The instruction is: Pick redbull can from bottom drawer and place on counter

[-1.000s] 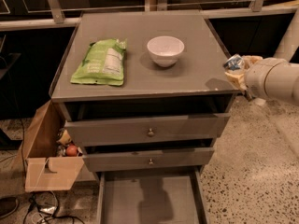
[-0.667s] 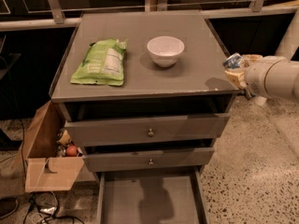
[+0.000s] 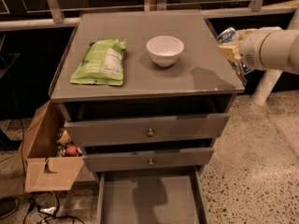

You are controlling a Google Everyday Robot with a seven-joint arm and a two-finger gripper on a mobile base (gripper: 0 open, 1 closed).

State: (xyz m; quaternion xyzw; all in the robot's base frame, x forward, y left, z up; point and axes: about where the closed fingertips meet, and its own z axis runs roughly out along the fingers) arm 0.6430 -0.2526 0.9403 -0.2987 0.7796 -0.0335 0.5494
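Note:
The redbull can (image 3: 226, 33), blue and silver, is held in the air just past the right edge of the counter (image 3: 196, 85), a little above its level. My gripper (image 3: 229, 45) is shut on it, with the white arm reaching in from the right. The bottom drawer (image 3: 149, 199) stands pulled out at the foot of the cabinet, and its grey floor is bare. A shadow of the arm lies on the counter's right part.
A white bowl (image 3: 165, 50) sits mid-counter and a green snack bag (image 3: 99, 62) lies on its left side. The two knobbed upper drawers (image 3: 149, 130) are slightly open. A cardboard box (image 3: 44, 160) stands on the floor at left, a white post (image 3: 267, 85) at right.
The gripper with the can has risen and shifted slightly left, from beside the counter's front right corner to above its right edge. Nothing else moved.

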